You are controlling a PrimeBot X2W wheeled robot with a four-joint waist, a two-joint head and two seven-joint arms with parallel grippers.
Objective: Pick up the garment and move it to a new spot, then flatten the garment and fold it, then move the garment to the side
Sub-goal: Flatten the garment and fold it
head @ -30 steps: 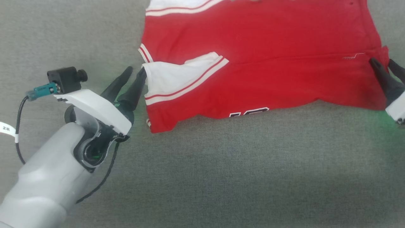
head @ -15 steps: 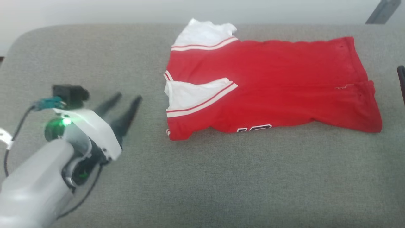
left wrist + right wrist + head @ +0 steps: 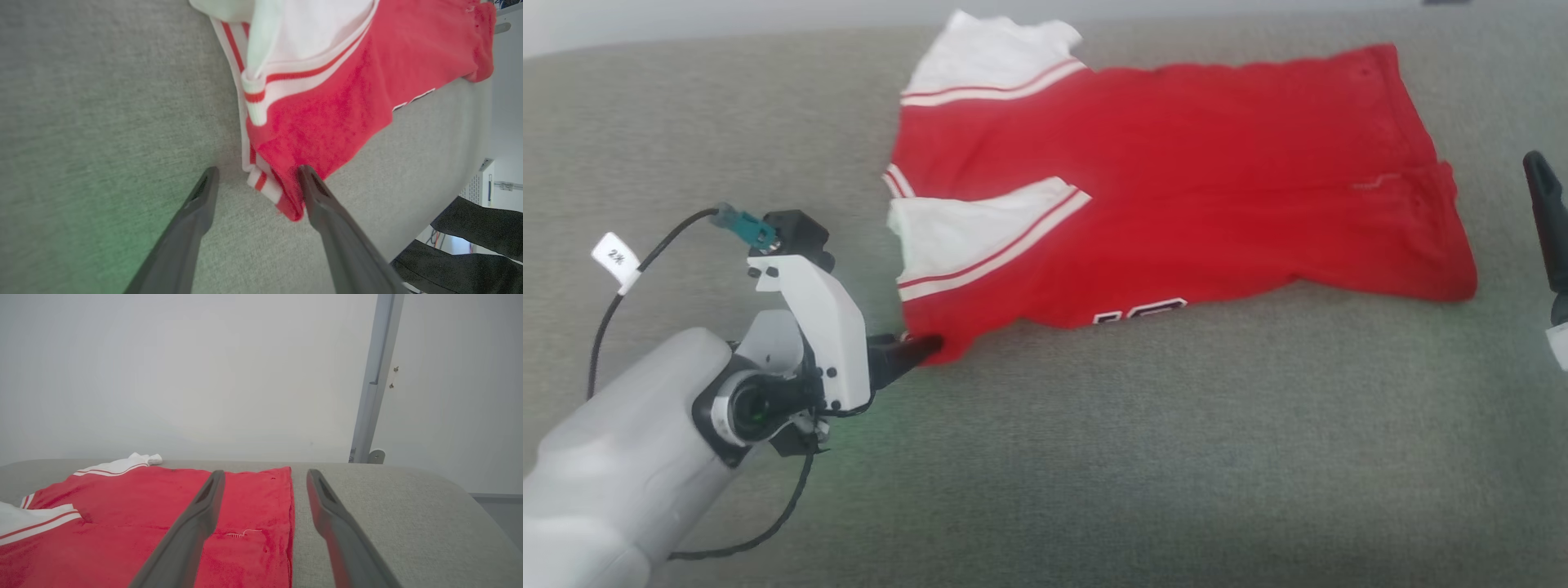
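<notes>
A grey fabric-covered bench [image 3: 1094,457] carries the garment [image 3: 1176,180], a red jersey with white sleeves. It lies spread across the far half of the bench, doubled over on itself, sleeves toward the robot's left. Behind the bench stands a pale wall [image 3: 163,375].

The left claw [image 3: 257,171], turned on its side, sits low at the jersey's near left corner. Its jaws are spread wide and grip nothing. In the left wrist view the corner, with its red-and-white striped trim, lies loose between the two fingers, one fingertip at the edge of the red cloth.

The right claw [image 3: 265,475] is likewise wide open and empty. In the head view it stands just off the jersey's right edge, apart from the fabric.

One white sleeve [image 3: 964,237] lies folded across the red front, and black-and-white lettering [image 3: 1139,312] peeks out at the near edge.
</notes>
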